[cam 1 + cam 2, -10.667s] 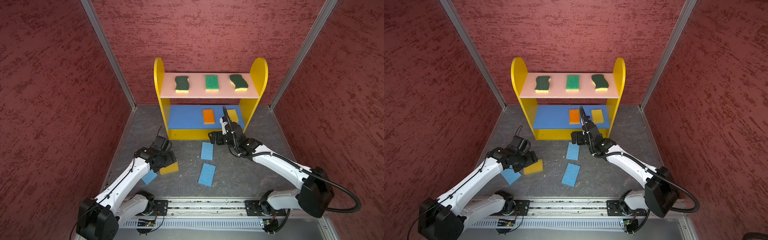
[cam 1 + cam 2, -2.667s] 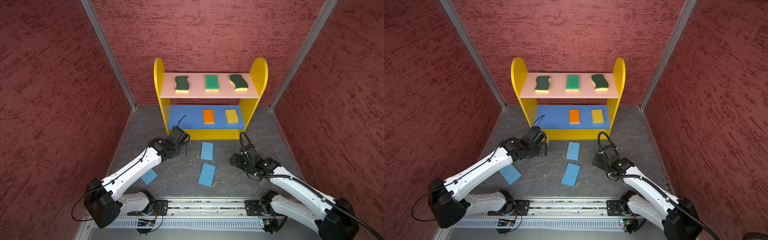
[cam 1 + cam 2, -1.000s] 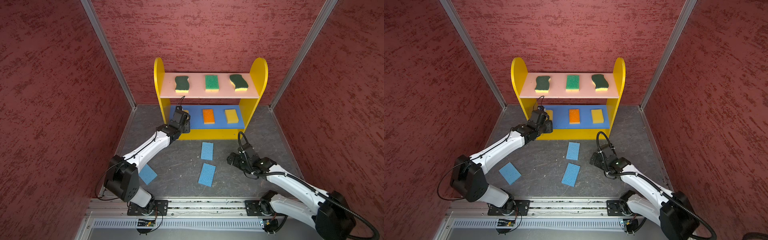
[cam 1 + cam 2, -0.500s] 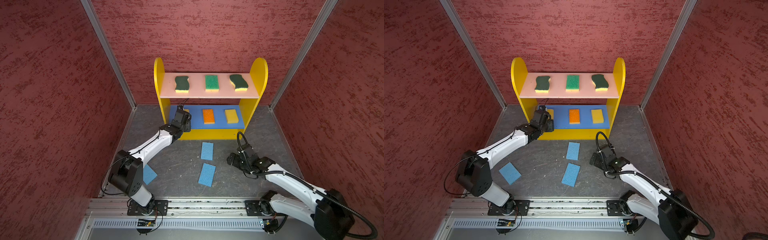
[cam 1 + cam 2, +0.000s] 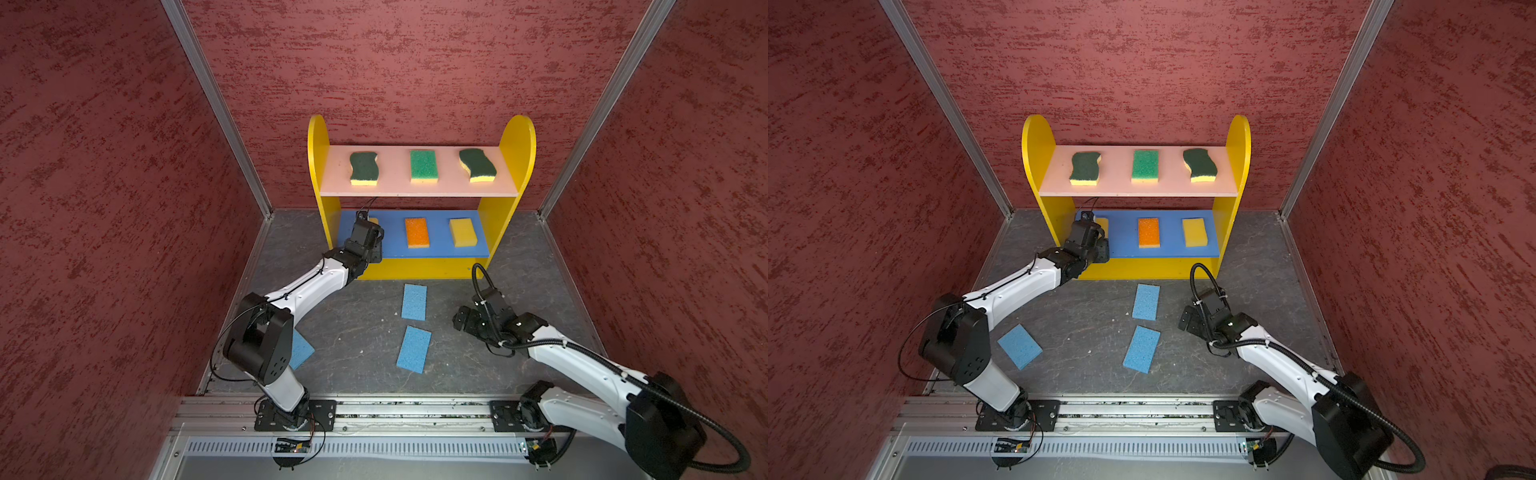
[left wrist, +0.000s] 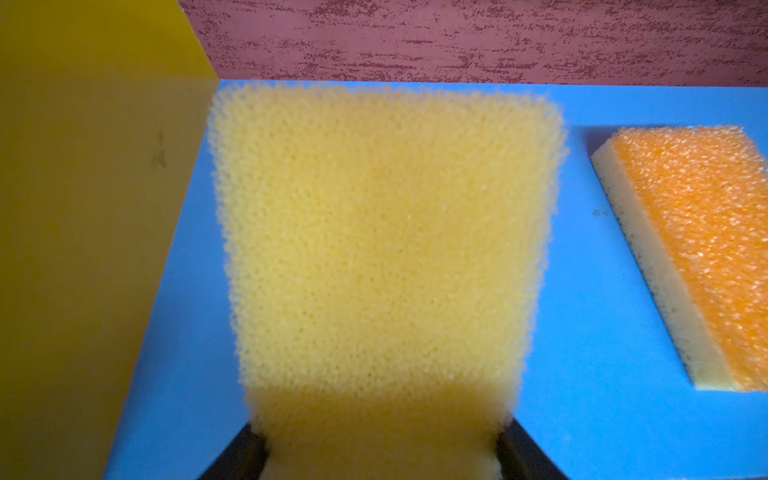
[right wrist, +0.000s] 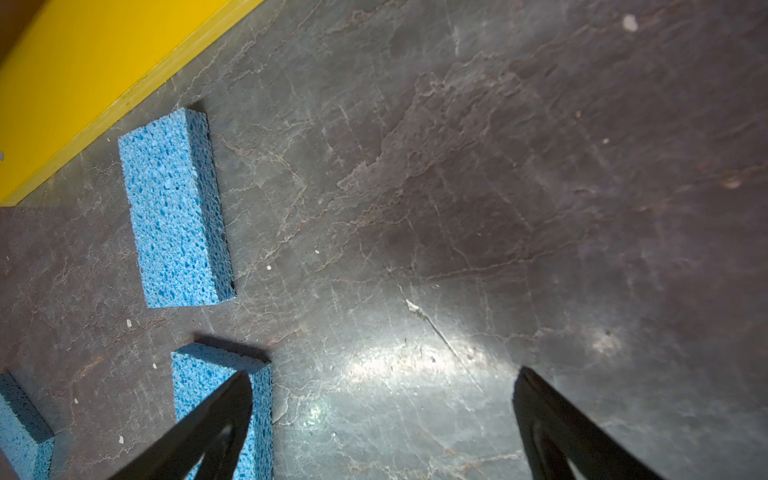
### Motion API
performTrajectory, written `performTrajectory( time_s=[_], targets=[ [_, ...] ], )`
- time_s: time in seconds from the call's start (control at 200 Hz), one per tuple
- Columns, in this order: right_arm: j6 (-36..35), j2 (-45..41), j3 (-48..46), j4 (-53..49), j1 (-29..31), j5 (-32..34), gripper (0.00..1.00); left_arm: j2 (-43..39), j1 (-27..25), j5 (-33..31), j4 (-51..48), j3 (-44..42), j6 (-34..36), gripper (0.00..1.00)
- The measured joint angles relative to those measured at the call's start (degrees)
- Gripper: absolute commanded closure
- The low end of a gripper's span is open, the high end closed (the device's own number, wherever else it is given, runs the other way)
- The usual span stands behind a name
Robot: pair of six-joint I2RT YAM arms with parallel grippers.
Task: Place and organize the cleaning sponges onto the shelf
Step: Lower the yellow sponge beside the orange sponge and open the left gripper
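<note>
Left fingers [image 6: 239,461] reached blue board [image 6: 582,374], yellow sponge [image 6: 382,249] clamped between them

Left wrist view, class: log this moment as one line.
left gripper: shut on yellow sponge, at left end of blue board | right gripper: open, empty | floor: three blue sponges

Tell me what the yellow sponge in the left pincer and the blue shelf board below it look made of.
Yellow sponge: soft open-cell foam, matte; fine pores and fuzzy edges show, and it seems to narrow where the left pincer grips it. Blue shelf board: probably painted wood or fibreboard, smooth with a dull sheen; flat, even colour, no grain visible.
</note>
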Motion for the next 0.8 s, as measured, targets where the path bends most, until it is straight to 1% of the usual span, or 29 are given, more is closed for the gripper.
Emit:
performTrajectory(
  time_s=[0.271,0.601,0.802],
  targets=[
    [0.0,0.57,0.04,0.17,-0.24,-0.07,0.01,0.24,0.02,-0.76,0.79,0.02,0.28,0.36],
    [-0.04,0.57,0.09,0.17,-0.28,-0.22,0.01,2.36,0.42,-1.51,1.22,1.9,0.9,0.36],
    [-0.04,0.57,0.09,0.17,-0.28,-0.2,0.01,2.71,0.68,-1.6,1.33,2.19,1.09,0.33]
  ],
)
